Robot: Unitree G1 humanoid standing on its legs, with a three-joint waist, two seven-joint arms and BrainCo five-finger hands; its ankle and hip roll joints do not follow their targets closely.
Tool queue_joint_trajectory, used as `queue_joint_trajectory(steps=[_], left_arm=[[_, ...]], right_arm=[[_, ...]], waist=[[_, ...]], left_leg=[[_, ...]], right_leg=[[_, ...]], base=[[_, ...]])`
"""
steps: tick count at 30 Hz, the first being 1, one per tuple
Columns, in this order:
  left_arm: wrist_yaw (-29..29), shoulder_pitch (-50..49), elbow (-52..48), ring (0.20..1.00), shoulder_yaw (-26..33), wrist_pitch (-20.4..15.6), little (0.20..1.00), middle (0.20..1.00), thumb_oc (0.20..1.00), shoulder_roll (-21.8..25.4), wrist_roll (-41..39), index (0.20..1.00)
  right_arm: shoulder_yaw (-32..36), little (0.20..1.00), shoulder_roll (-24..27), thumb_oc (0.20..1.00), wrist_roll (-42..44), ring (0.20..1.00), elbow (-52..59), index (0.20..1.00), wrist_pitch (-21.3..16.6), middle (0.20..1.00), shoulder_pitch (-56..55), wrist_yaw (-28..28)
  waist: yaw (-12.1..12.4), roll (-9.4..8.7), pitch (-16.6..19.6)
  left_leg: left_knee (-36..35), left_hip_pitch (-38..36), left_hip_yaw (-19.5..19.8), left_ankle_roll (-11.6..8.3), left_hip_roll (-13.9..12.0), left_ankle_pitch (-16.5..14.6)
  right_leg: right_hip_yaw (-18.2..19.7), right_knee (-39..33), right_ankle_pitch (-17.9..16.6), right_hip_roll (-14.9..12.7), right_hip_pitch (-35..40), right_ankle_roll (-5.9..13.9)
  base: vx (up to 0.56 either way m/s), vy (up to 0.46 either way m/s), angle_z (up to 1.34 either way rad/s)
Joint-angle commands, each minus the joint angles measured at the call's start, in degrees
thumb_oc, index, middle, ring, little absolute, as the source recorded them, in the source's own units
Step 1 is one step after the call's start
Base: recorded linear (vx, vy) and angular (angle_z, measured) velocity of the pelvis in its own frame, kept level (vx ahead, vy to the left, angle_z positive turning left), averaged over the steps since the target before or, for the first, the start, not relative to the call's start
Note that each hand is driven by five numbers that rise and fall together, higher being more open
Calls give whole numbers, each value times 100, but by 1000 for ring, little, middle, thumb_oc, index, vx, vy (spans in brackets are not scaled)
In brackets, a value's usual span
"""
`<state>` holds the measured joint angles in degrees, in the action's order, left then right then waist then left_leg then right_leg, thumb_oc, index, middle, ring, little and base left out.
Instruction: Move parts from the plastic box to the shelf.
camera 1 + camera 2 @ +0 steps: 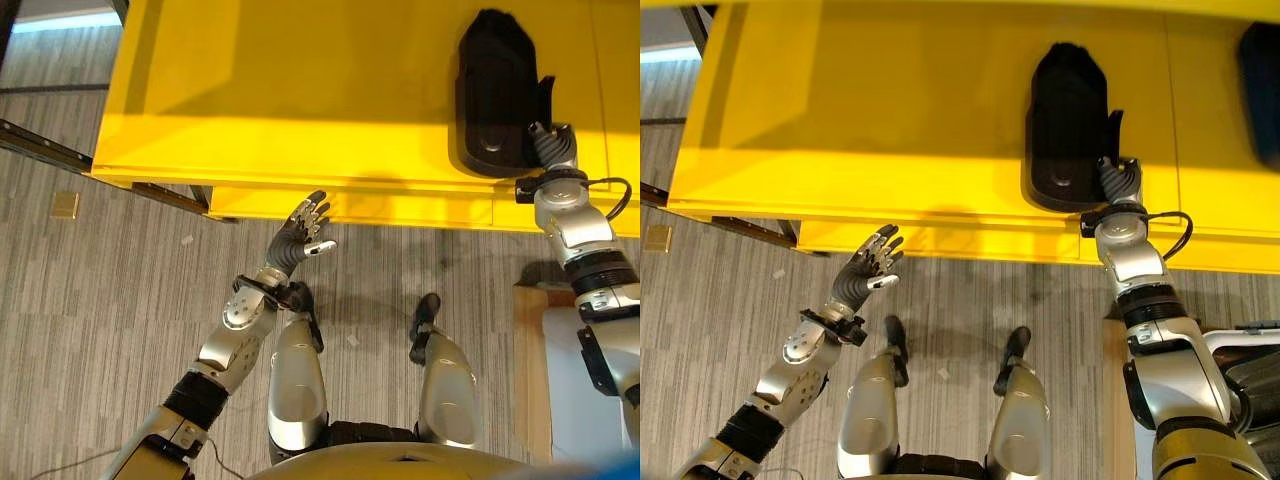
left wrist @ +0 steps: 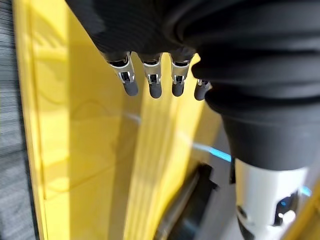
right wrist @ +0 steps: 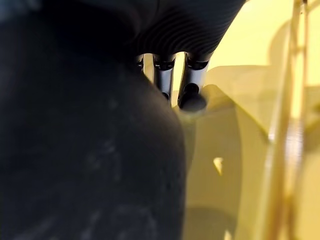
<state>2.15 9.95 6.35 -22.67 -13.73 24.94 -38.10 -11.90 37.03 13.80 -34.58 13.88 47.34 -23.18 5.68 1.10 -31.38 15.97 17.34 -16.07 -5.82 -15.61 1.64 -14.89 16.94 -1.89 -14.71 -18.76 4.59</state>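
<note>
A large black moulded part (image 1: 495, 90) lies on the yellow shelf (image 1: 300, 90), towards its right side. My right hand (image 1: 1121, 181) is at the part's near right edge. In the right wrist view its fingers (image 3: 192, 97) run down behind the part (image 3: 85, 150), which sits close against the palm, so the hand grips that edge. My left hand (image 1: 300, 235) hangs in the air just in front of the shelf's near edge, fingers (image 2: 152, 85) straight and spread, holding nothing.
A lower yellow ledge (image 1: 400, 208) juts out under the shelf's front edge. A wooden board (image 1: 532, 370) with a pale bin beside it stands on the floor at my right. A dark metal rail (image 1: 45, 145) runs along the floor at the left.
</note>
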Motion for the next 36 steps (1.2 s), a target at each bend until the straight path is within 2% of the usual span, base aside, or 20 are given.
queue_joint_trajectory(steps=[1, 3, 7, 9, 13, 14, 16, 22, 25, 29, 32, 36], left_arm=[[223, -250, -500, 1000, -152, -81, 1000, 1000, 1000, -76, 18, 1000], [419, -227, -541, 1000, -284, -98, 1000, 1000, 1000, -60, -110, 1000], [260, -99, -579, 1000, -497, -186, 1000, 1000, 1000, -24, -228, 1000], [143, -102, -647, 1000, -583, -166, 1000, 1000, 1000, 70, -244, 1000], [41, -110, -767, 1000, -637, -114, 1000, 1000, 1000, 224, -398, 1000], [-34, -131, -776, 1000, -638, -37, 1000, 1000, 1000, 252, -653, 1000], [-15, -172, -799, 1000, -574, -101, 1000, 1000, 1000, 232, -918, 1000], [180, -379, -901, 1000, -637, -214, 1000, 1000, 1000, 270, -602, 1000], [178, -392, -914, 1000, -654, -326, 1000, 1000, 1000, 386, -726, 1000], [332, -364, -952, 1000, -780, -337, 1000, 1000, 1000, 399, -538, 1000], [223, -330, -926, 1000, -857, -286, 1000, 1000, 1000, 414, -658, 1000], [246, -282, -867, 1000, -911, -212, 1000, 1000, 1000, 409, -532, 1000]], right_arm=[[-7, 200, 309, 200, 59, 200, 239, 200, -257, 200, 418, -110], [-49, 200, 377, 200, 72, 200, 5, 200, -219, 200, 556, -164], [-251, 200, 626, 200, -57, 200, -597, 200, -260, 200, 1069, -130], [-341, 200, 791, 200, -13, 200, -884, 200, -268, 200, 1292, -167], [-589, 200, 1041, 200, -103, 200, -1408, 200, -305, 200, 1743, -250], [-717, 200, 1123, 200, -415, 200, -1491, 200, -306, 200, 1872, -345], [-836, 200, 1279, 200, -452, 200, -1525, 200, -226, 200, 1979, -290], [-1154, 200, 1447, 200, -792, 200, -1693, 200, -277, 200, 2240, -306], [-1459, 200, 1480, 200, -1113, 200, -1743, 200, -248, 200, 2569, -362], [-1735, 200, 1415, 200, -1517, 200, -1776, 200, -348, 200, 2914, -427], [-1929, 200, 1372, 200, -1694, 200, -1830, 200, -390, 200, 3134, -467], [-2140, 200, 1333, 200, -1709, 200, -1921, 200, -104, 200, 3408, -749]], waist=[[48, 35, 159], [27, 61, 159], [20, 81, 159], [46, 52, 159], [132, 14, 159], [150, 16, 159], [175, 32, 159], [235, 82, 159], [278, 125, 159], [314, 180, 159], [332, 215, 159], [343, 283, 159]], left_leg=[[335, -174, 248, 226, 302, -373], [429, -63, 156, 248, 271, -410], [861, 319, 74, 287, 159, -617], [1183, 430, 134, 265, 111, -904], [1549, 717, 236, 317, 100, -1103], [1630, 796, 278, 333, 100, -1140], [1691, 891, 339, 374, 145, -1184], [1583, 925, 390, 360, 198, -1116], [1507, 952, 402, 337, 213, -1056], [1456, 961, 414, 319, 219, -1008], [1411, 967, 419, 302, 228, -964], [1302, 991, 374, 244, 182, -851]], right_leg=[[-178, 961, 793, 209, 74, -153], [-200, 1084, 781, 116, -119, -121], [-169, 1418, 856, -73, -496, -107], [-93, 1739, 1073, -165, -589, -24], [-37, 1994, 1165, -173, -784, -47], [-20, 2080, 1194, -166, -851, -64], [-15, 2164, 1226, -175, -928, -79], [-32, 2118, 1203, -166, -967, -69], [-42, 2095, 1196, -163, -999, -60], [-53, 2143, 1227, -181, -1033, -76], [-74, 2162, 1228, -191, -1057, -74], [-110, 2217, 1264, -218, -1128, -90]], base=[[-89, 49, 1], [-79, 74, 0], [-56, 56, -7], [54, 1, -12], [3, -32, -6], [0, 0, 0], [0, 0, 0], [5, 0, 2], [0, 0, 0], [0, 0, 0], [3, 0, 1], [0, 0, 0]])
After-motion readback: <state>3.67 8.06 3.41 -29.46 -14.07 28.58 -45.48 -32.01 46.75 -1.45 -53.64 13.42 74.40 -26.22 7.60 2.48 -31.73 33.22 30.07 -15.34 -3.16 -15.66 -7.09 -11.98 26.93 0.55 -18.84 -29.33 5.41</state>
